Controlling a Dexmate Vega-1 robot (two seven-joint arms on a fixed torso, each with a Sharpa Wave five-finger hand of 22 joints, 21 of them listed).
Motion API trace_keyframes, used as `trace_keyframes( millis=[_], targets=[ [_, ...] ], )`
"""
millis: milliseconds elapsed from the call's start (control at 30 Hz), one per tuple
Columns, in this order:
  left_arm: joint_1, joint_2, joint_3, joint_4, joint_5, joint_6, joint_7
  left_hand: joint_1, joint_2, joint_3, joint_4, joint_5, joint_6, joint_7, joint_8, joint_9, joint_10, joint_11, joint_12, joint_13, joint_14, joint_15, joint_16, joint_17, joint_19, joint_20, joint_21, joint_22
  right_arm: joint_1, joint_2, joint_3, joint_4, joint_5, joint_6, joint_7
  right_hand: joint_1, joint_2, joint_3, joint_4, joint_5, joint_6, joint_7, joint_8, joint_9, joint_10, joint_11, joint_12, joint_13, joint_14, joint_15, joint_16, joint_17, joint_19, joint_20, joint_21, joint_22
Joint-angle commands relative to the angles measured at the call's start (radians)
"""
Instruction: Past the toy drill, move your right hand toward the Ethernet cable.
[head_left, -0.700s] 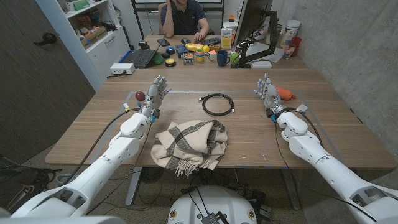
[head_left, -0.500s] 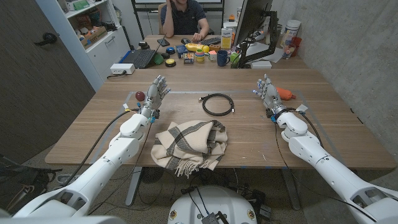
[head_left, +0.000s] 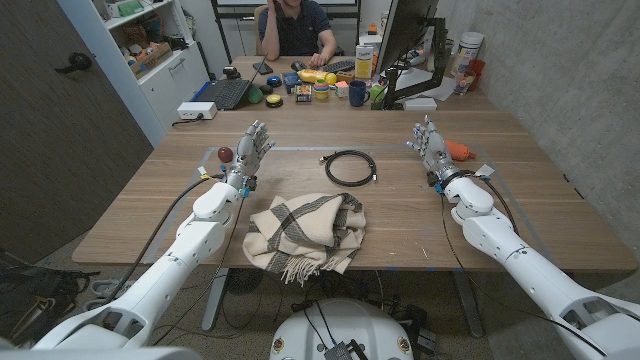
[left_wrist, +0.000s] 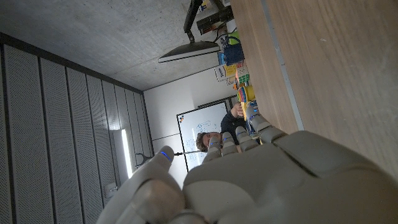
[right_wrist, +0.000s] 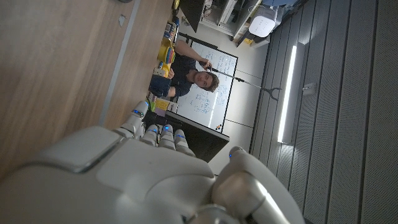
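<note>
The toy drill (head_left: 457, 151) was partly hidden behind the right hand (head_left: 428, 148), with only its orange part showing. A red ball (head_left: 225, 155) sat almost fully in view beside the left hand (head_left: 252, 148). The Ethernet cable (head_left: 351, 167) plugs were too small to make out.

Even, bright indoor light; soft faint shadows on the wooden table (head_left: 400, 215). Head view sharp, slightly bowed at edges. A ceiling light strip (right_wrist: 288, 93) glares; near hand surfaces blur in both wrist views.
</note>
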Motion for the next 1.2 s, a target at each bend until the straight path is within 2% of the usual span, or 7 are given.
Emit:
trace_keyframes(
  millis=[33,400,700,933,1033,1133,1200],
  targets=[
    [0.0,-0.035,-0.043,0.021,0.028,0.006,-0.021,0.0,0.018,0.004,0.0,0.006,-0.009,-0.003,0.006,0.005,-0.007,0.001,0.005,0.004,-0.007,0.0,0.007,0.005,0.0,-0.007,0.0,0.006,0.075,0.033,-0.02,0.065,-0.033,0.039,0.03,0.006,0.066,-0.003,0.005,0.007,-0.009,-0.002,0.003,0.004,-0.006,0.001,0.004,0.003,-0.016,0.0,0.003,0.003,-0.031,0.007,-0.008,0.004],
    [-0.004,-0.057,-0.066,0.037,0.047,0.008,-0.033,0.0,0.018,0.003,0.0,0.006,-0.009,-0.002,0.006,0.005,-0.008,0.002,0.004,0.004,-0.008,0.001,0.006,0.005,0.0,-0.006,-0.002,0.006,0.129,0.076,-0.036,0.13,-0.095,0.118,0.005,0.011,0.065,-0.003,0.001,0.008,-0.034,-0.025,-0.003,0.004,-0.04,-0.018,-0.005,0.003,-0.012,0.002,0.002,0.002,-0.022,0.018,-0.014,0.003],
    [-0.005,-0.071,-0.08,0.044,0.06,0.009,-0.037,0.0,0.018,0.002,0.0,0.007,-0.009,-0.003,0.006,0.005,-0.007,0.001,0.004,0.004,-0.007,0.002,0.006,0.005,0.001,-0.006,-0.004,0.006,0.17,0.091,-0.058,0.158,-0.208,0.187,-0.061,0.02,0.062,-0.001,-0.004,0.01,-0.041,-0.047,-0.002,0.005,-0.056,-0.032,-0.007,0.003,-0.014,-0.001,-0.001,0.0,-0.018,0.028,-0.02,0.003],
    [0.002,-0.079,-0.088,0.036,0.068,0.01,-0.034,0.0,0.018,0.001,0.0,0.007,-0.009,-0.003,0.006,0.005,-0.008,0.001,0.004,0.004,-0.007,0.001,0.006,0.005,0.002,-0.006,-0.005,0.006,0.187,0.093,-0.071,0.158,-0.297,0.228,-0.116,0.029,0.057,0.0,-0.009,0.011,-0.05,-0.066,-0.002,0.005,-0.079,-0.069,-0.008,0.003,-0.018,-0.008,-0.006,-0.001,-0.019,0.04,-0.029,0.002],
    [0.007,-0.081,-0.091,0.031,0.072,0.012,-0.031,0.0,0.018,0.0,0.0,0.007,-0.01,-0.003,0.006,0.005,-0.008,0.001,0.004,0.004,-0.008,0.001,0.006,0.005,0.002,-0.006,-0.006,0.006,0.192,0.09,-0.077,0.152,-0.352,0.243,-0.154,0.033,0.055,0.0,-0.011,0.011,-0.062,-0.087,-0.004,0.005,-0.089,-0.087,-0.007,0.003,-0.022,-0.01,-0.008,-0.001,-0.02,0.051,-0.035,0.002],
    [0.013,-0.082,-0.093,0.022,0.075,0.015,-0.03,0.0,0.018,0.0,0.001,0.007,-0.009,-0.003,0.006,0.005,-0.008,0.002,0.004,0.004,-0.008,0.0,0.006,0.005,0.002,-0.006,-0.006,0.006,0.192,0.086,-0.082,0.142,-0.412,0.258,-0.196,0.037,0.053,0.001,-0.013,0.012,-0.065,-0.093,-0.003,0.005,-0.092,-0.095,-0.007,0.003,-0.022,-0.01,-0.009,-0.001,-0.021,0.045,-0.039,0.002],
    [0.017,-0.083,-0.095,0.016,0.077,0.016,-0.029,0.0,0.018,-0.001,0.001,0.007,-0.009,-0.003,0.006,0.005,-0.008,0.002,0.004,0.004,-0.008,0.0,0.006,0.005,0.002,-0.007,-0.006,0.006,0.19,0.081,-0.084,0.129,-0.452,0.259,-0.224,0.042,0.051,0.001,-0.017,0.012,-0.068,-0.103,-0.002,0.005,-0.101,-0.09,-0.007,0.003,-0.026,-0.007,-0.012,-0.002,-0.016,0.021,-0.042,0.002]
  ],
)
